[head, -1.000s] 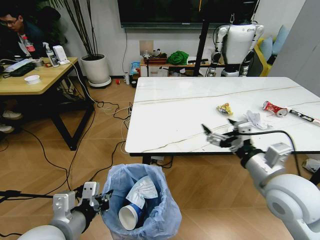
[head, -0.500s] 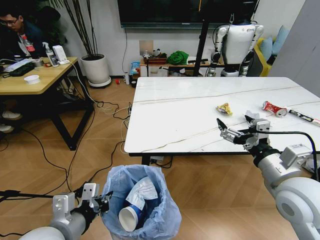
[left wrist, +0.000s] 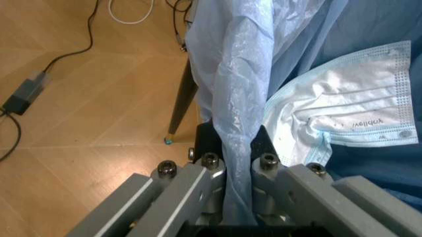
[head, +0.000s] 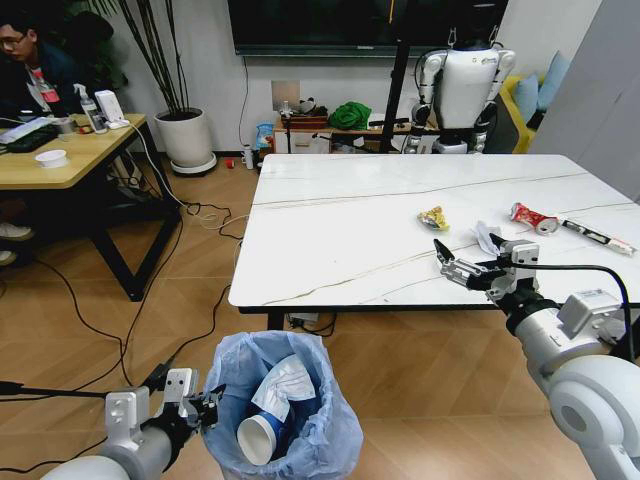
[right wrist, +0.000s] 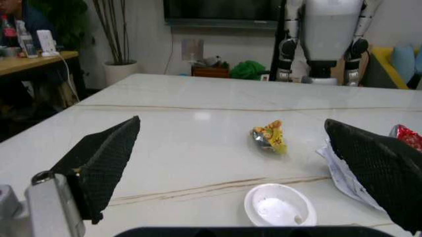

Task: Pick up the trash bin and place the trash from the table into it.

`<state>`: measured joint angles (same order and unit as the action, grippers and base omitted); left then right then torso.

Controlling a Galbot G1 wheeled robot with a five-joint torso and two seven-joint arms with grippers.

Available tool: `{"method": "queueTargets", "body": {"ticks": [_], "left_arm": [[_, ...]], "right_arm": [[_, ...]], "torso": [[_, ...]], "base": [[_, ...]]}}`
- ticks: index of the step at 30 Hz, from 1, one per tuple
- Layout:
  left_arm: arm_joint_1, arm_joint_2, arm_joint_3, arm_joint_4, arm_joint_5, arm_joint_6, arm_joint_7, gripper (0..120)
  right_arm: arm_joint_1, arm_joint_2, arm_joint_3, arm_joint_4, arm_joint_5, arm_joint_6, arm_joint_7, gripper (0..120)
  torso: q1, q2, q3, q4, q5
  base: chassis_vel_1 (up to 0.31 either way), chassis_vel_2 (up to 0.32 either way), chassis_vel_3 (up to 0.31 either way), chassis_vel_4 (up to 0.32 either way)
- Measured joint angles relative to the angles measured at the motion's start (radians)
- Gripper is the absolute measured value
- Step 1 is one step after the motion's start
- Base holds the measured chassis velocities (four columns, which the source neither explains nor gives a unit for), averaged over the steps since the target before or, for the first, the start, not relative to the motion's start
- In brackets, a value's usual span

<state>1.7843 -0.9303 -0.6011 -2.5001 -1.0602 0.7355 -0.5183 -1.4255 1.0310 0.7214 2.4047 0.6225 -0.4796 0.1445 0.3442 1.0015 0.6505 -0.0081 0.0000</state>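
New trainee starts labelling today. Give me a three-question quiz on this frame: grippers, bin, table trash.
1. True or false: the right gripper is shut on the yellow snack wrapper.
2. What does the left gripper hold? A) paper cup B) the trash bin's bag rim C) a cable
3. Fill in: in the right wrist view, the white round lid lies on the ____.

Key
1. False: its jaws are open above the table, apart from the wrapper.
2. B: the fingers pinch the blue bag at the trash bin edge.
3. table

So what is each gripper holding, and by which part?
Left gripper: the blue-bag-lined round trash bin, by its bag-covered rim. Right gripper: open, holding nothing.
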Motion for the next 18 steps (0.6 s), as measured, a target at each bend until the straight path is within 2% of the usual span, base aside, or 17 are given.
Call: {"method": "queueTargets", "body": {"ticks": [18], "left_arm": [[-0.002, 0.002, 0.004, 0.0, 0.002, 0.0, 0.002, 0]], "right_arm": [[-0.01, 0.0, 0.013, -0.012, 0.001, 0.006, -0.005, 100]], "torso": [[0.0, 0.0, 0.0, 0.0, -0.0001]], "base": [[-0.107, -0.103, 0.104, 0.101]]}}
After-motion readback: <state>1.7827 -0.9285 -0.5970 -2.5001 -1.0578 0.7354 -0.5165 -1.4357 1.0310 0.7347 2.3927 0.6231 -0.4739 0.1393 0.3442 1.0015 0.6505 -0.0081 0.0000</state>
